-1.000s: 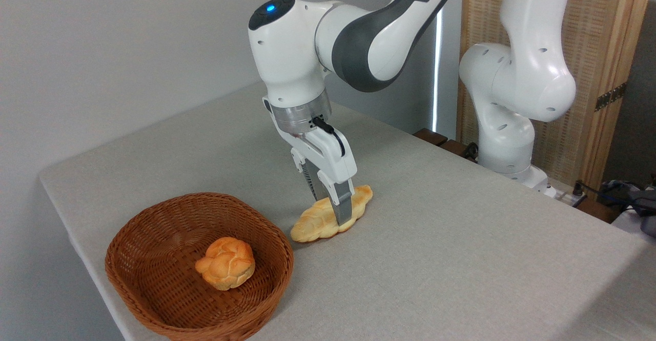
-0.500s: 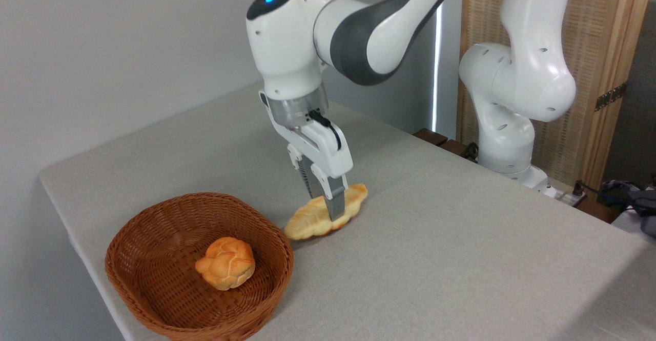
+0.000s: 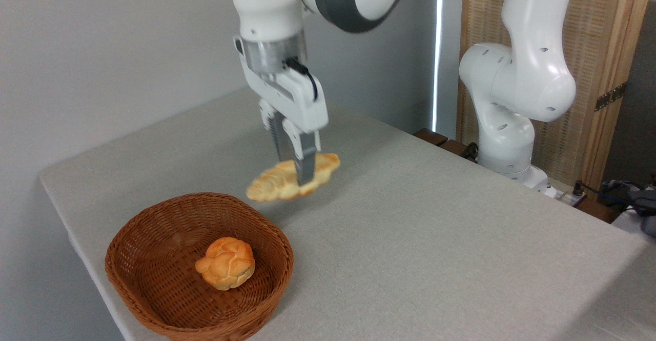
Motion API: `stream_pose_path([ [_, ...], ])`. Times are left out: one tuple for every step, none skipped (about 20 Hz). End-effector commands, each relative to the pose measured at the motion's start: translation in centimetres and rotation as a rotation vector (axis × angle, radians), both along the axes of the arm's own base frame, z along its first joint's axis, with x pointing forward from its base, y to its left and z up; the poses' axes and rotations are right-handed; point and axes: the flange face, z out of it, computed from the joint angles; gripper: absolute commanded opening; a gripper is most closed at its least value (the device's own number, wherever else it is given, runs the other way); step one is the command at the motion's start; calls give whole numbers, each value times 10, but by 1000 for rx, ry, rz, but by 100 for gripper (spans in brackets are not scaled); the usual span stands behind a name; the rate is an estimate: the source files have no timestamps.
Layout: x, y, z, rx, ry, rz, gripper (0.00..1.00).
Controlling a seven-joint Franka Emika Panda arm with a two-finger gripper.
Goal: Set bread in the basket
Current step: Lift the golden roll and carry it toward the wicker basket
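Camera: jaws clamped across bread (image 3: 287, 182), above table.

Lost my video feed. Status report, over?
Pincer shut on bread, airborne beside basket. Knotted bun sits inside; room remains. Path clear.

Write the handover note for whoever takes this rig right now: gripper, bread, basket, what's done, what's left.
Gripper: shut on the bread, fingers clamped across the middle of the loaf.
Bread: in the air, clear of the table, roughly level, near the basket's far rim but not yet over its middle.
Basket: on the table at the near left corner; it holds a small round bun.
Done: loaf grasped and lifted.
Left: carry the loaf over the basket, lower it into the free space beside the bun, open the gripper, pull back.
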Motion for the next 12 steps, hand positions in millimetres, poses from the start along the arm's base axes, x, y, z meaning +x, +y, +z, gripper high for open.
stream_pose_path([
  [19,-2,33,-62,-80,19,55],
  [23,-3,32,-74,-95,24,55],
  [29,-6,34,-99,-132,35,56],
  [32,-6,35,-111,-150,41,56],
  [38,-8,34,-134,-178,54,56],
  [41,-8,33,-146,-193,62,56],
  [47,-10,32,-161,-224,72,56],
  [49,-10,33,-166,-242,76,56],
  [55,-9,32,-174,-270,86,56],
  [57,-9,31,-176,-282,91,56],
  [62,-9,30,-183,-308,99,56],
  [65,-9,30,-189,-326,104,56],
])
